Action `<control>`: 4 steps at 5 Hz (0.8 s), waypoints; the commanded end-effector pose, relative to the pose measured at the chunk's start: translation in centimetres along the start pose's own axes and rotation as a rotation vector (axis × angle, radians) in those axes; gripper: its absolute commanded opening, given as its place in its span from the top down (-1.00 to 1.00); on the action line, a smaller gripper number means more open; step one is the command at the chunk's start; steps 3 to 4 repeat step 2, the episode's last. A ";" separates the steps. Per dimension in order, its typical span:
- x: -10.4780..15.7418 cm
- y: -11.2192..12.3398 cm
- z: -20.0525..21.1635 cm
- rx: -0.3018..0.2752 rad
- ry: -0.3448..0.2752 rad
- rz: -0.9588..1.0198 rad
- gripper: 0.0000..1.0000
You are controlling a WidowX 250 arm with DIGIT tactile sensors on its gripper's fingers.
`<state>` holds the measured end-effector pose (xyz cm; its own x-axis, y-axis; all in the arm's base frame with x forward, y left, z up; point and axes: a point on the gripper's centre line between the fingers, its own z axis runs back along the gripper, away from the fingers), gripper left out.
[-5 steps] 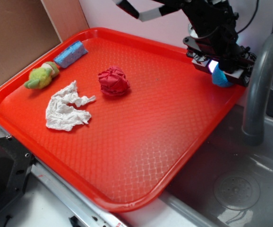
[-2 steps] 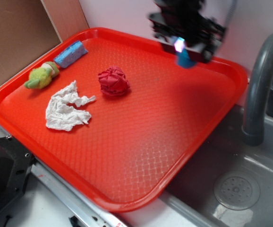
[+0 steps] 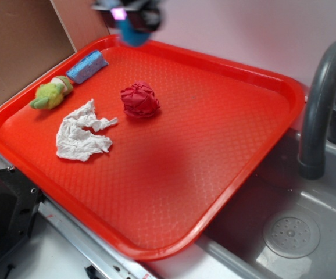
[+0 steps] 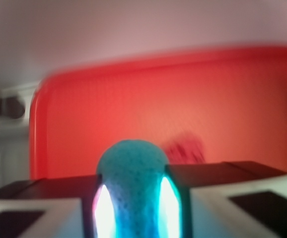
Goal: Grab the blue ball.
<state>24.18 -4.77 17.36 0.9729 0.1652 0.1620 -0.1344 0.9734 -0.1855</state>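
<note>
Wrist view, round bumpy blue ball point(image 4: 132, 186) clamped in tool point(image 4: 133, 208), textured red tray point(image 4: 233, 109)

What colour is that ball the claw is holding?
Teal-blue, with a bumpy surface; the ball shows best in the wrist view, clamped in the gripper.

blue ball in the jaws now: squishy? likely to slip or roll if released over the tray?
Probably soft: in the wrist view the blue ball looks spongy and bulges above the gripper fingers, so it likely compresses. Slip seems unlikely, given its rough, pitted surface. Being round, it would likely roll on the flat red tray, though the raised rim should stop it.
</note>
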 end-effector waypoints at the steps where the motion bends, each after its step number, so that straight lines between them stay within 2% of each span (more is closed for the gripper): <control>1: -4.5 1.7 4.5 -0.013 -0.007 0.034 1.00; 2: -4.6 1.8 4.1 0.000 0.032 0.013 1.00; 4: -4.6 1.8 4.1 0.000 0.032 0.013 1.00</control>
